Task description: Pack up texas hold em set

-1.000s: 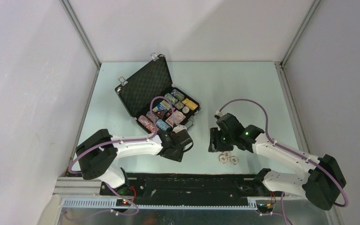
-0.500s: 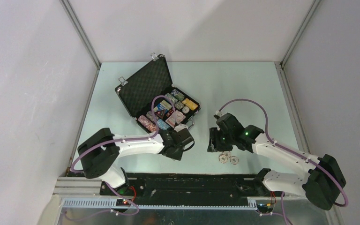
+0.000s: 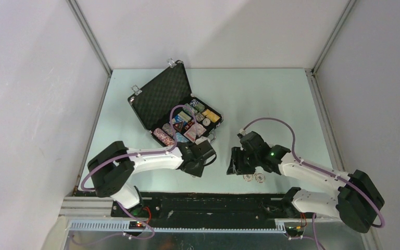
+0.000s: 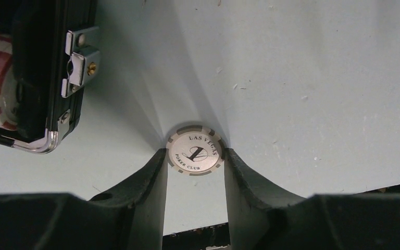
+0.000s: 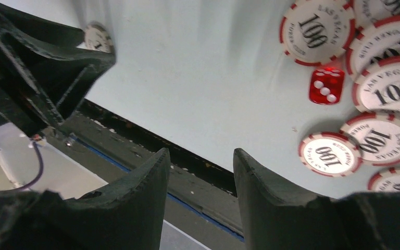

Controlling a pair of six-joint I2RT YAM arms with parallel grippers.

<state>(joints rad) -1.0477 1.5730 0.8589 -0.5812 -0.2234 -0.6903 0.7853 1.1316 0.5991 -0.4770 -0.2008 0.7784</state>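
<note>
The black case [image 3: 159, 96] lies open at the back left, its tray holding multicoloured chips [image 3: 187, 122]; in the left wrist view its front corner and silver latch [image 4: 79, 58] show. My left gripper [image 4: 195, 155] is down on the table just in front of the case, shut edgewise on a grey "1" poker chip [image 4: 195, 151]. My right gripper [image 5: 200, 152] hovers open and empty near the table's front edge. To its right lie several red-and-white "100" chips [image 5: 317, 26] and a small red die [image 5: 325, 86].
The loose chips [image 3: 254, 177] sit in front of the right arm, close to the black rail [image 3: 213, 200] at the near edge. Grey walls enclose the table. The left gripper's fingers [image 5: 47, 67] show at the upper left of the right wrist view.
The left jaws have narrowed until both fingertips touch the grey chip. The right gripper has shifted a little left and toward the near edge, still open.
</note>
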